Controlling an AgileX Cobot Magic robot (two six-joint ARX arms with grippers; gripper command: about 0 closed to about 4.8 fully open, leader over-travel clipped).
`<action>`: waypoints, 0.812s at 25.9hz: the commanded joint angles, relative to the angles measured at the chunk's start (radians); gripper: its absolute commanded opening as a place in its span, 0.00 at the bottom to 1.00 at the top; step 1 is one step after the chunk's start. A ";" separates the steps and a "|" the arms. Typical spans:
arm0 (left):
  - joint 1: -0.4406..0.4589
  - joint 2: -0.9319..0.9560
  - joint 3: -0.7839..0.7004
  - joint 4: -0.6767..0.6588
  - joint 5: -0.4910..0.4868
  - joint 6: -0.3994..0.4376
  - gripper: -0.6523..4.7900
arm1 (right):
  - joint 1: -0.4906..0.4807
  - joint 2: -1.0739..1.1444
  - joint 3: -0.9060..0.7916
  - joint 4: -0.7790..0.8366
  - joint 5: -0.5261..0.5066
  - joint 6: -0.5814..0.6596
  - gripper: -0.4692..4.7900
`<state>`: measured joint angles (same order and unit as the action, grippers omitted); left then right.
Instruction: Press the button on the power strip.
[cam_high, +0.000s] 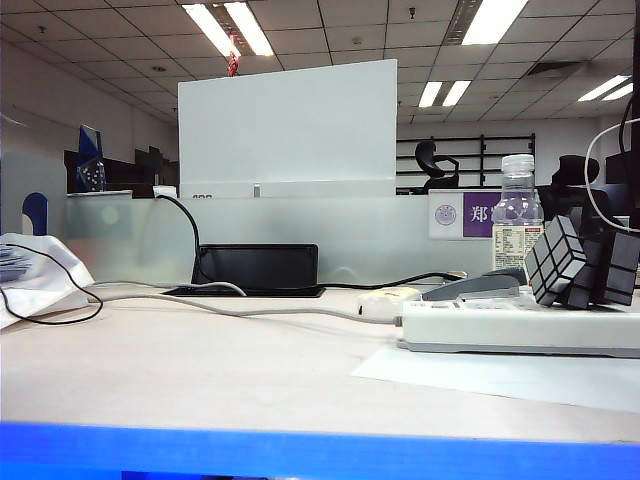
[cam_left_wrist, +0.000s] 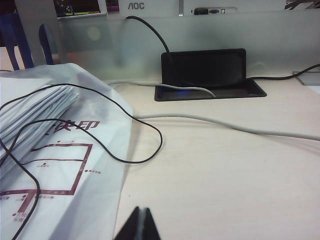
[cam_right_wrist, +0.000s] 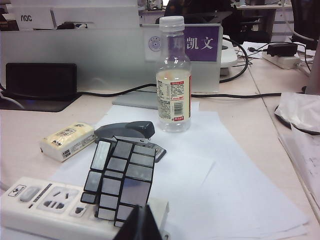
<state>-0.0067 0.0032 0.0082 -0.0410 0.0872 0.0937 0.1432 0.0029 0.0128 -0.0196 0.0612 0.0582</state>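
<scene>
Hiding power strip (cam_right_wrist: 55, 202) end: cube (cam_right_wrist: 122, 180); both gripper tips in view.

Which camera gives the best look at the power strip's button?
The right wrist view: it looks down on the power strip, with its button near one end. The exterior view shows the strip only side-on, button hidden. The left wrist view shows just its grey cord.
</scene>
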 joint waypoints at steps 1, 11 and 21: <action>0.001 -0.001 0.001 0.021 0.007 0.003 0.11 | 0.000 -0.002 0.003 0.027 0.005 -0.007 0.09; 0.001 -0.001 0.001 0.028 0.007 0.000 0.11 | 0.000 -0.002 0.001 0.040 0.022 -0.035 0.09; 0.002 -0.001 0.001 -0.042 -0.003 -0.077 0.11 | -0.001 -0.002 -0.011 -0.014 0.000 -0.038 0.09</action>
<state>-0.0063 0.0032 0.0082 -0.0834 0.0822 0.0273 0.1425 0.0029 0.0093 -0.0509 0.0631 0.0254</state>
